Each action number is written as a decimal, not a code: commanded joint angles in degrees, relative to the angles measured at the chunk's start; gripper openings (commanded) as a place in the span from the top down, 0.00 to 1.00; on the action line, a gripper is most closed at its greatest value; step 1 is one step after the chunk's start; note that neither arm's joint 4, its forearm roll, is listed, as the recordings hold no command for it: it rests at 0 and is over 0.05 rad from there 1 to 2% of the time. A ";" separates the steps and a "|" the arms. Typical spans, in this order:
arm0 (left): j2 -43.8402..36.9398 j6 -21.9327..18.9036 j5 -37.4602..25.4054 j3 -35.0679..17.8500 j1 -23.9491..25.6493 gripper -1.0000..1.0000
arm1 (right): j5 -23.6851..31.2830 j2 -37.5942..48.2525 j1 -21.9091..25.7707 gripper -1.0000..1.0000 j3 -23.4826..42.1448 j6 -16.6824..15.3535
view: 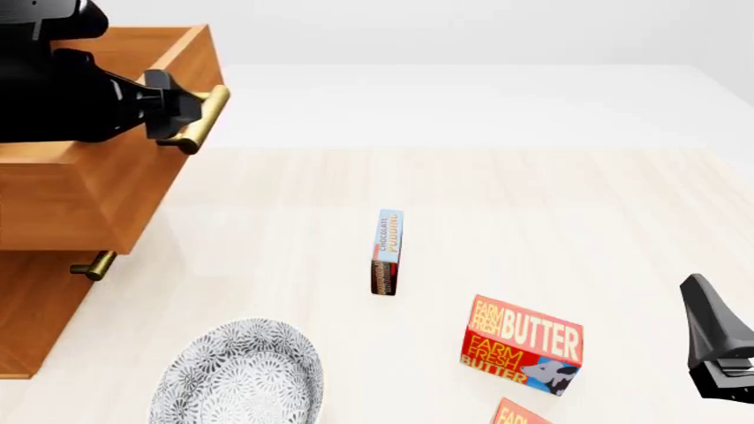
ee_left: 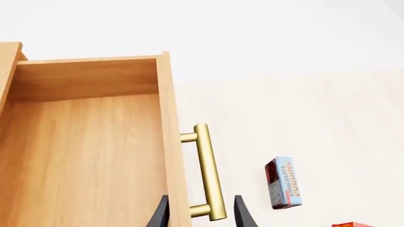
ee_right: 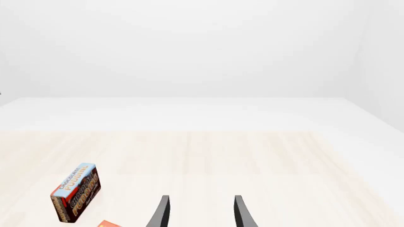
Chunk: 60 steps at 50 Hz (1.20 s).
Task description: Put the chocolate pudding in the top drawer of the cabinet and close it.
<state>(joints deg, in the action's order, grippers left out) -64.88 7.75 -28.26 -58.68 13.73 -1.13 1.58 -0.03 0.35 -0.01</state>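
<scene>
Left gripper (ee_left: 200, 213) has its fingers either side of the drawer (view: 112, 190) handle (ee_left: 209, 173), still slightly apart, not visibly clamped; the drawer stands pulled out of the cabinet (view: 30, 309). Right gripper (ee_right: 200, 213) hangs open and empty near the butter (view: 522, 344). Pudding (view: 388, 251) stands on edge mid-table (view: 566, 212), well apart from both.

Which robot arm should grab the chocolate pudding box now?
Probably the right. The right gripper is open and free, with the chocolate pudding on the table nearby. The left gripper is busy at the top drawer handle.
</scene>
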 commanded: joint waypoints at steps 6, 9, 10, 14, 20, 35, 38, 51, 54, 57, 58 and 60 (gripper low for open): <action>-2.86 -1.43 1.40 1.35 2.10 0.00 | 0.01 -0.01 -0.01 0.00 0.00 0.00; -3.15 -1.25 1.75 1.35 2.33 0.00 | 0.00 0.00 0.00 0.00 0.00 0.01; -3.24 -1.28 1.87 1.52 2.32 0.00 | 0.00 0.00 -0.01 0.00 0.00 0.00; -3.44 -1.45 2.08 1.92 2.43 0.00 | 0.00 -0.01 0.01 0.00 0.00 0.00; -3.43 -1.06 2.16 1.52 3.12 0.00 | 0.00 0.00 0.00 0.00 0.00 0.01; -4.18 -0.70 2.47 0.88 4.12 0.00 | -0.01 0.03 -0.01 0.00 0.00 0.03; -4.45 -0.69 2.56 0.69 4.29 0.00 | 0.00 -0.01 -0.02 0.00 0.00 0.04; -6.52 -0.18 3.52 -0.36 6.25 0.00 | -0.42 0.40 -0.02 0.00 -0.02 -0.03; -6.93 -0.18 3.57 -0.65 6.47 0.00 | -0.31 0.29 -0.01 0.00 -0.01 -0.02; -7.23 -0.11 3.68 -1.01 6.78 0.00 | -0.25 0.22 -0.02 0.00 -0.02 -0.01; -7.40 -0.17 3.74 -1.06 6.97 0.00 | -0.23 0.20 -0.02 0.00 -0.02 0.00; -7.54 -0.13 3.80 -1.12 7.16 0.00 | -0.15 0.13 -0.02 0.00 -0.02 0.00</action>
<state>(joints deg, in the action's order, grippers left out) -67.99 9.49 -25.23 -60.21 18.29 -1.39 1.82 -0.05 0.33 -0.01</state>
